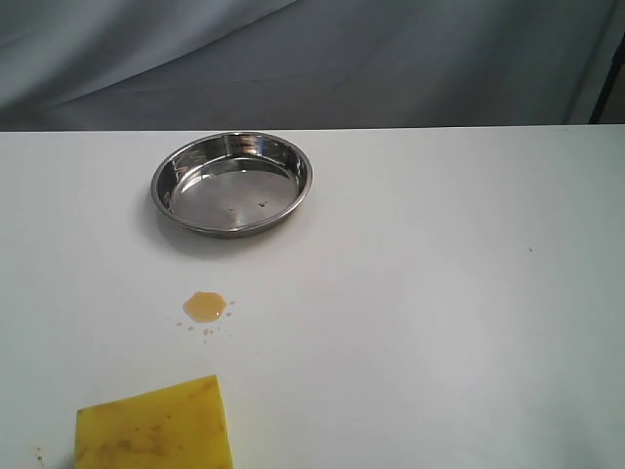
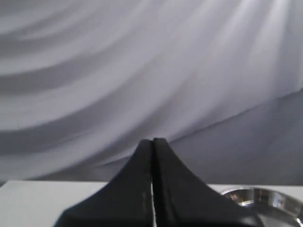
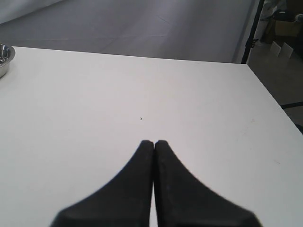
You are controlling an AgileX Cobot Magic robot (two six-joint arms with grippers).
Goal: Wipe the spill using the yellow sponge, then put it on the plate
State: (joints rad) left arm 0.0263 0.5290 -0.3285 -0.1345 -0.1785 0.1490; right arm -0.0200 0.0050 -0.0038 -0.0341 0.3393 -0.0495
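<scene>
The yellow sponge lies at the table's front left edge, partly cut off by the exterior view. Just beyond it sits the small amber spill with tiny droplets beside it. Farther back stands the shiny steel plate, holding nothing but a few specks; its rim also shows in the left wrist view as the plate and in the right wrist view as the plate. Neither arm appears in the exterior view. My left gripper is shut with nothing in it, raised and aimed at the backdrop. My right gripper is shut and empty above bare table.
The white table spreads wide to the right of the spill. A grey cloth backdrop hangs behind it. In the right wrist view the table's far corner ends beside a dark stand and boxes on the floor.
</scene>
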